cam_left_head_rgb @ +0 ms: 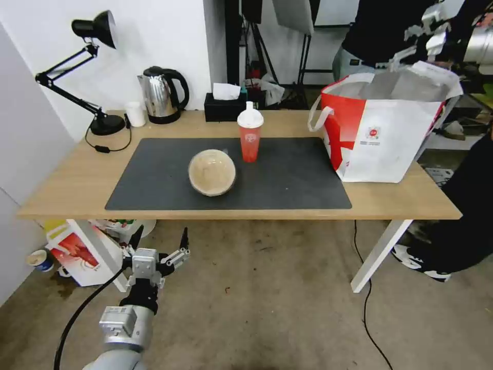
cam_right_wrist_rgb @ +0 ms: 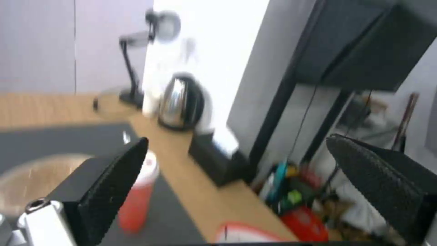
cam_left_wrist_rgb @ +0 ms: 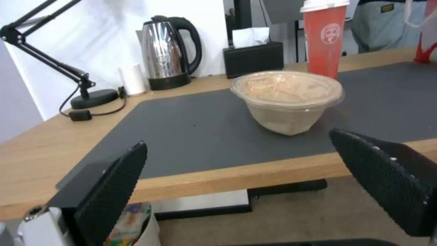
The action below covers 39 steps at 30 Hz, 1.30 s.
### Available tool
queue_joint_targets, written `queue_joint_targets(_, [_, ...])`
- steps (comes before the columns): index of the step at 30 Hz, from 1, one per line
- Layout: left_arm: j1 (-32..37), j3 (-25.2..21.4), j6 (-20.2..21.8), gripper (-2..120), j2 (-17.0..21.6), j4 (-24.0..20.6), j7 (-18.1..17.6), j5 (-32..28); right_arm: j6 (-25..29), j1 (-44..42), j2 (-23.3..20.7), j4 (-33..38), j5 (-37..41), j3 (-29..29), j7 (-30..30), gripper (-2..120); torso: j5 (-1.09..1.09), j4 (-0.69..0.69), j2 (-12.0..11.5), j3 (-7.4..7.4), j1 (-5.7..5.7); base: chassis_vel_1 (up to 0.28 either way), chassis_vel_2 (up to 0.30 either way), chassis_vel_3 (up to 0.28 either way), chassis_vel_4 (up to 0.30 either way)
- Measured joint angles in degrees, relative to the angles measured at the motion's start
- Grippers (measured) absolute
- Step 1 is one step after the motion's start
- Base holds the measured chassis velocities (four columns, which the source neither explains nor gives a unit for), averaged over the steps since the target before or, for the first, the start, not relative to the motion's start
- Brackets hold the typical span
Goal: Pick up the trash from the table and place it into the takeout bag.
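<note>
On the table's [cam_left_head_rgb: 67,190] dark grey mat [cam_left_head_rgb: 287,180] sit two pieces of trash. One is a round tan-filled bowl under a clear dome [cam_left_head_rgb: 211,172] [cam_left_wrist_rgb: 287,99]. Just behind it stands a translucent red cup with a white spouted lid [cam_left_head_rgb: 250,134] [cam_left_wrist_rgb: 324,37] [cam_right_wrist_rgb: 136,201]. The white-and-red takeout bag [cam_left_head_rgb: 382,128] stands open at the table's right end. My left gripper [cam_left_head_rgb: 159,241] [cam_left_wrist_rgb: 237,140] hangs open and empty just in front of the table's front edge, facing the bowl. My right gripper [cam_left_head_rgb: 423,36] [cam_right_wrist_rgb: 237,139] is raised above the bag's far side, open and empty.
A steel kettle [cam_left_head_rgb: 162,95], a black tissue box [cam_left_head_rgb: 223,105], a small white cup [cam_left_head_rgb: 136,114] and a black desk lamp [cam_left_head_rgb: 92,72] line the table's back edge. A red-and-white carton [cam_left_head_rgb: 82,254] sits on the floor under the left end. A person in dark clothing [cam_left_head_rgb: 462,221] stands at the right.
</note>
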Motion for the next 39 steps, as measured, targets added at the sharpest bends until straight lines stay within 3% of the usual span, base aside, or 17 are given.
queue_joint_targets(2, [0.0, 0.0, 0.0, 100, 0.0, 0.0, 0.0, 0.0, 0.4, -1.0, -0.5, 1.8, 2.0, 0.3, 2.4, 100, 0.0, 0.0, 0.0, 0.0, 0.01, 0.0, 0.0, 0.0, 0.0])
queue_joint_targets(4, [0.0, 0.0, 0.0, 100, 0.0, 0.0, 0.0, 0.0, 1.8, -4.6, -2.1, 7.4, 6.7, 1.2, 9.6, 100, 0.0, -0.01, 0.0, 0.0, 0.01, 0.0, 0.0, 0.0, 0.0])
queue_joint_targets(5, [0.0, 0.0, 0.0, 100, 0.0, 0.0, 0.0, 0.0, 1.8, -4.6, -2.1, 7.4, 6.7, 1.2, 9.6, 100, 0.0, -0.01, 0.0, 0.0, 0.01, 0.0, 0.0, 0.0, 0.0])
queue_joint_targets(6, [0.0, 0.0, 0.0, 100, 0.0, 0.0, 0.0, 0.0, 3.2, -9.5, -3.4, 13.6, 9.7, 3.2, 15.5, 100, 0.0, -0.01, 0.0, 0.0, 0.0, 0.0, 0.0, 0.0, 0.0])
queue_joint_targets(8, [0.0, 0.0, 0.0, 100, 0.0, 0.0, 0.0, 0.0, 4.8, -15.8, -4.8, 21.5, 11.1, 6.3, 20.7, 100, 0.02, 0.01, 0.0, 0.01, 0.01, 0.0, 0.0, 0.0, 0.0])
queue_joint_targets(10, [0.0, 0.0, 0.0, 100, 0.0, 0.0, 0.0, 0.0, 5.3, -18.1, -5.2, 24.1, 11.5, 7.6, 22.4, 100, 0.01, 0.01, 0.0, 0.0, 0.01, 0.0, 0.0, 0.0, 0.0])
queue_joint_targets(14, [0.0, 0.0, 0.0, 100, 0.0, 0.0, 0.0, 0.0, 9.0, -32.4, -7.1, 39.7, 13.8, 16.6, 35.8, 100, -0.01, 0.0, 0.0, 0.0, -0.01, 0.0, 0.0, 0.0, 0.0])
queue_joint_targets(16, [0.0, 0.0, 0.0, 100, 0.0, 0.0, 0.0, 0.0, 9.6, -34.8, -7.3, 42.0, 13.8, 18.2, 37.7, 100, -0.01, 0.0, 0.0, 0.0, -0.01, 0.0, 0.0, 0.0, 0.0])
queue_joint_targets(19, [0.0, 0.0, 0.0, 100, 0.0, 0.0, 0.0, 0.0, 12.8, -45.2, -7.8, 52.5, 13.2, 24.4, 47.9, 100, -0.02, -0.01, 0.0, -0.01, -0.01, 0.0, 0.0, 0.0, 0.0])
queue_joint_targets(21, [0.0, 0.0, 0.0, 100, 0.0, 0.0, 0.0, 0.0, 13.7, -48.6, -7.5, 55.4, 12.2, 26.2, 51.0, 100, -0.03, -0.01, 0.0, -0.01, -0.01, 0.0, 0.0, 0.0, 0.0])
queue_joint_targets(24, [0.0, 0.0, 0.0, 100, 0.0, 0.0, 0.0, 0.0, 15.1, -56.0, -6.5, 60.7, 9.7, 29.8, 55.8, 100, -0.01, 0.02, 0.0, 0.0, 0.0, 0.0, 0.0, 0.0, 0.0])
queue_joint_targets(26, [0.0, 0.0, 0.0, 100, 0.0, 0.0, 0.0, 0.0, 16.8, -64.2, -4.8, 66.1, 5.5, 32.2, 59.6, 100, 0.03, -0.03, 0.0, 0.0, -0.01, 0.0, 0.0, 0.0, 0.0])
queue_joint_targets(29, [0.0, 0.0, 0.0, 100, 0.0, 0.0, 0.0, 0.0, 18.0, -68.1, -3.2, 68.4, 2.4, 33.4, 61.6, 100, -0.01, -0.01, 0.0, -0.01, -0.01, 0.0, 0.0, 0.0, 0.0])
queue_joint_targets(33, [0.0, 0.0, 0.0, 100, 0.0, 0.0, 0.0, 0.0, 19.6, -79.6, 4.4, 73.0, -6.9, 38.8, 63.9, 100, -0.01, -0.01, 0.0, -0.01, 0.0, 0.0, 0.0, 0.0, 0.0])
queue_joint_targets(34, [0.0, 0.0, 0.0, 100, 0.0, 0.0, 0.0, 0.0, 19.6, -79.6, 4.4, 73.0, -6.9, 38.8, 63.9, 100, -0.01, -0.01, 0.0, -0.01, 0.0, 0.0, 0.0, 0.0, 0.0])
queue_joint_targets(38, [0.0, 0.0, 0.0, 100, 0.0, 0.0, 0.0, 0.0, 21.4, -88.8, 12.6, 74.5, -13.8, 44.0, 62.5, 100, 0.0, -0.01, 0.0, 0.0, -0.01, 0.0, 0.0, 0.0, 0.0])
queue_joint_targets(39, [0.0, 0.0, 0.0, 100, 0.0, 0.0, 0.0, 0.0, 21.4, -88.8, 12.6, 74.5, -13.8, 44.0, 62.5, 100, 0.0, -0.01, 0.0, 0.0, -0.01, 0.0, 0.0, 0.0, 0.0])
